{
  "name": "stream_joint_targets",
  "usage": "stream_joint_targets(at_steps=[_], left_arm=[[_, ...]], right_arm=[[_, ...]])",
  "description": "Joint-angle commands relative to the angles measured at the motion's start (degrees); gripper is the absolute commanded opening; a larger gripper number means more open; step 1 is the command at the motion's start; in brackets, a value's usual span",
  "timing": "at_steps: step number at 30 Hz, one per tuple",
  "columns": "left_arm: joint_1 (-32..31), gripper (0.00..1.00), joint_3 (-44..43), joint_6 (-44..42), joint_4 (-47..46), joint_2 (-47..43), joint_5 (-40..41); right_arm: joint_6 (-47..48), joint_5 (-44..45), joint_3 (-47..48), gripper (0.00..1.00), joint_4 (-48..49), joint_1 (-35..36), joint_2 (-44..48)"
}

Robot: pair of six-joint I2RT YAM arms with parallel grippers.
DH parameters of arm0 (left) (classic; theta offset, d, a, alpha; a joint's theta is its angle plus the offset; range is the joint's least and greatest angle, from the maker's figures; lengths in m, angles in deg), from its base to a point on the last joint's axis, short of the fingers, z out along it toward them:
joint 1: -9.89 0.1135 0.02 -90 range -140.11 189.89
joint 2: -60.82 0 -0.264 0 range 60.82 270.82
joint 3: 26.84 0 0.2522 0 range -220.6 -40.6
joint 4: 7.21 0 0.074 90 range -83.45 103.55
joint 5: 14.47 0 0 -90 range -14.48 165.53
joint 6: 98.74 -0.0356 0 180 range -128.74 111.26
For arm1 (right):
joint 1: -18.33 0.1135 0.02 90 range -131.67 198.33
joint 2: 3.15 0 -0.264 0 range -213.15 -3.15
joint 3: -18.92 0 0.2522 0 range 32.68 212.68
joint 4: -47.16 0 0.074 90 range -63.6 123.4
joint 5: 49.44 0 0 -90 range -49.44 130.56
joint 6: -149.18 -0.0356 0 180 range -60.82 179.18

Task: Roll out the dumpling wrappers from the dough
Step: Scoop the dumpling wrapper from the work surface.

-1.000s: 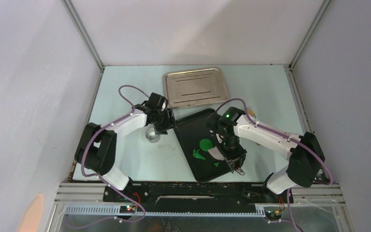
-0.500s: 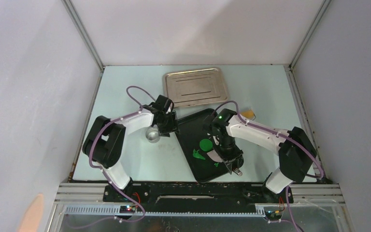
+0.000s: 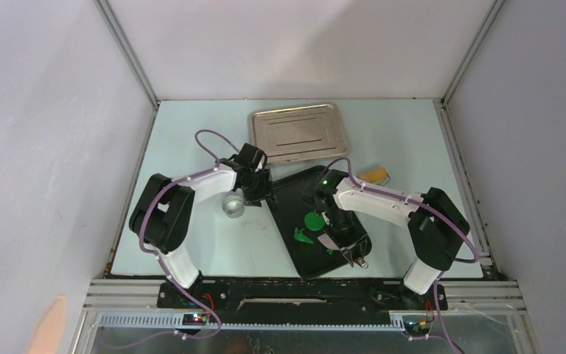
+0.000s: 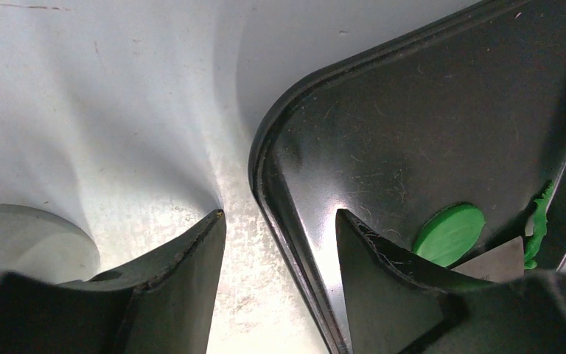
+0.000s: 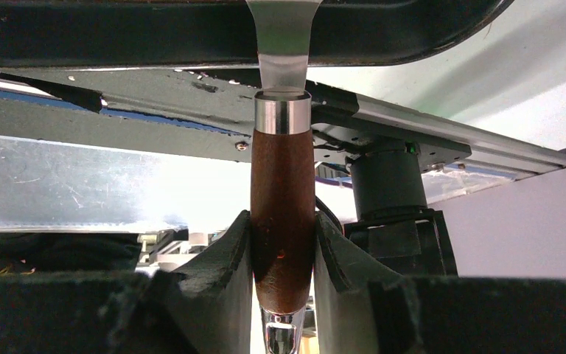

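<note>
Bright grn wrapper disc (image 3: 314,220), blk tray (image 3: 295,193), brown handle (image 5: 282,214), silver pan (image 3: 298,133)

The left arm (image 3: 203,183) and right arm (image 3: 383,203) wear white shells between bulky black joints; a purple cable (image 3: 210,133) loops along each. A green light (image 3: 325,181) glows on the right arm. The fingers (image 4: 169,287) are matte black wedges.

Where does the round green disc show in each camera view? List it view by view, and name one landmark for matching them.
Top external: the round green disc lies mid-frame on the black tray.
Left wrist: the disc sits lower right, on the tray's floor.
Right wrist: not in view.
Shared landmark: the black tray, which also runs across the top of the right wrist view.
</note>
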Motion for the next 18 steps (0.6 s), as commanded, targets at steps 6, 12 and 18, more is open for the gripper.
stream_joint_targets(at_steps=[6,12,18], left_arm=[[-0.4,0.60,-1.2,-0.1,-1.5,0.7,-0.9],[-0.4,0.61,-0.9,-0.2,-1.3,0.3,-0.7],[-0.4,0.61,-1.2,-0.2,-1.2,0.1,-0.5]], right_arm=[[0.9,0.0,4.0,0.00,-0.4,1.0,-2.8],[2.9,-0.4,5.4,0.00,-0.8,0.5,-4.7],[3.6,-0.6,5.4,0.00,-0.4,-0.4,-5.4]])
